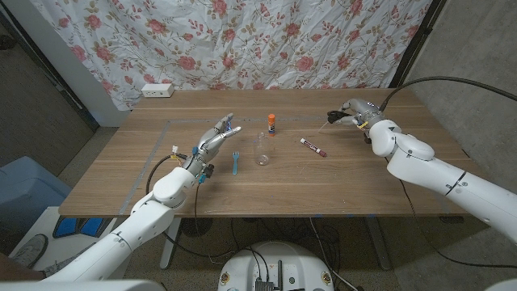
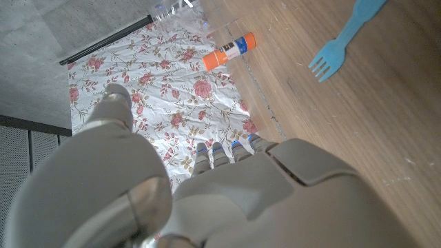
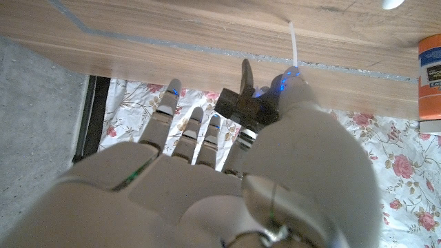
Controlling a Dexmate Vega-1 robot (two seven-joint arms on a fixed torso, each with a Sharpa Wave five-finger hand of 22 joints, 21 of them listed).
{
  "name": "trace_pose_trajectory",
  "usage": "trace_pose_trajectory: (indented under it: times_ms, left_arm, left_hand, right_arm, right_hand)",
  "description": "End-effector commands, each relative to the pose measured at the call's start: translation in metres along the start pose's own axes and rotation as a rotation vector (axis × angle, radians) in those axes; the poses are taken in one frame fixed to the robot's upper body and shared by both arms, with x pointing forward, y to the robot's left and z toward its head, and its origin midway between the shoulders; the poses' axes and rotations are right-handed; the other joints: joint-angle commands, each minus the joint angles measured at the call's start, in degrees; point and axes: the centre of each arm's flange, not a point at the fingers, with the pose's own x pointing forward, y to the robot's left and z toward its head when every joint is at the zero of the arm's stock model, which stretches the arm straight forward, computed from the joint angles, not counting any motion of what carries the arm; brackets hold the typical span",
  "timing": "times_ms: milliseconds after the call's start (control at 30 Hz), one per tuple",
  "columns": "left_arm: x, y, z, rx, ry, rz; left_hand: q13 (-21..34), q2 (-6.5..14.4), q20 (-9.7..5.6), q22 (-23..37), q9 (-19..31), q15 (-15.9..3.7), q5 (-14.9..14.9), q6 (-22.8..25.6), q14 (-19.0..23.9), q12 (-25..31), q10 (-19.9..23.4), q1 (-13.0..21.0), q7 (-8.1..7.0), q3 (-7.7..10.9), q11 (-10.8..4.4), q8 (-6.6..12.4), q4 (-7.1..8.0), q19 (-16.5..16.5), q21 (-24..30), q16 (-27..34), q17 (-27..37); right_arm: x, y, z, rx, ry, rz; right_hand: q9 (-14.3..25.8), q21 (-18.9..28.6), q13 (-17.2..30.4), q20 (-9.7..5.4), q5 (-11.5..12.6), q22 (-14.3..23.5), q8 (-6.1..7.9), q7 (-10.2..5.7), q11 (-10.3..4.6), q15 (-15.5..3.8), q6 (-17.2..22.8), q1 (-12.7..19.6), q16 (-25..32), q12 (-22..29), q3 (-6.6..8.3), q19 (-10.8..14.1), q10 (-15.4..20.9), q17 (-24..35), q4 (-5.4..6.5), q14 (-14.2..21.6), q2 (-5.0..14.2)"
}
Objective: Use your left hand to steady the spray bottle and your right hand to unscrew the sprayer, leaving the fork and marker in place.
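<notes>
Between hands: bottle [image 1: 262,150]; right hand [image 1: 347,113] holds sprayer [image 3: 242,96].

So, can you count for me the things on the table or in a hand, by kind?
Clear bottle: 1
Sprayer, held in the right hand: 1
Glue stick: 1
Blue fork: 1
Marker: 1
Power strip: 1
Total: 6
</notes>
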Motion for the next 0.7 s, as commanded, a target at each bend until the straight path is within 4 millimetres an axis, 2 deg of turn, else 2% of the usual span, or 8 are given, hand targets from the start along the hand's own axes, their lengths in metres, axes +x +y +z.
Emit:
trace_pose_trajectory:
  times_ms: [33, 300, 700]
  left_arm:
    - [-0.001, 0.012, -0.001, -0.003, -0.012, 0.054]
    - [-0.005, 0.018, -0.004, -0.015, -0.008, 0.093]
    - [-0.011, 0.021, -0.008, -0.023, 0.01, 0.131]
  left_hand:
    - [0.0, 0.4, 0.34, 0.3, 0.1, -0.05, -0.1, 0.8, 0.4, 0.3, 0.3, -0.9, -0.1, 0.12, 0.02, 0.42, 0.41, -1.3, 0.6, 0.3, 0.2]
    - [0.0, 1.1, 0.4, 0.3, 0.1, -0.31, -0.1, 1.3, 1.1, 0.5, 1.0, -1.6, 0.06, 0.19, 0.04, 0.5, 0.49, -0.3, 0.8, 0.5, 0.1]
    - [0.0, 2.0, 0.43, 0.3, 0.1, -0.3, -0.1, 2.5, 2.3, 0.7, 2.0, -2.3, 0.25, 0.39, 0.19, 0.67, 0.4, 1.2, 1.1, 0.6, 0.1]
  right_arm:
    - [-0.003, 0.021, -0.002, -0.037, 0.015, -0.047]
    - [-0.007, 0.033, -0.005, -0.048, 0.021, -0.057]
    - [-0.008, 0.049, -0.008, -0.03, 0.033, -0.056]
  right_hand:
    - [2.0, 0.3, 0.3, -0.75, 0.0, 0.2, 0.39, -0.92, -0.13, -0.27, 0.6, -0.1, 0.4, 0.4, -0.18, 0.7, 0.6, 0.1, -0.09, 0.7, -0.27]
    - [2.3, 0.5, 0.4, -1.66, -0.3, 0.2, 0.68, -0.92, -0.12, -1.08, 0.6, -0.1, 0.7, 0.4, -0.34, 1.7, 1.0, 0.2, -0.08, 1.3, -0.48]
    - [2.5, 0.6, 0.4, -1.95, -0.5, 0.2, 0.99, -0.9, -0.24, -1.29, 0.6, -0.5, 0.9, 0.5, -0.6, 2.4, 1.4, 0.4, 0.14, 1.9, -0.64]
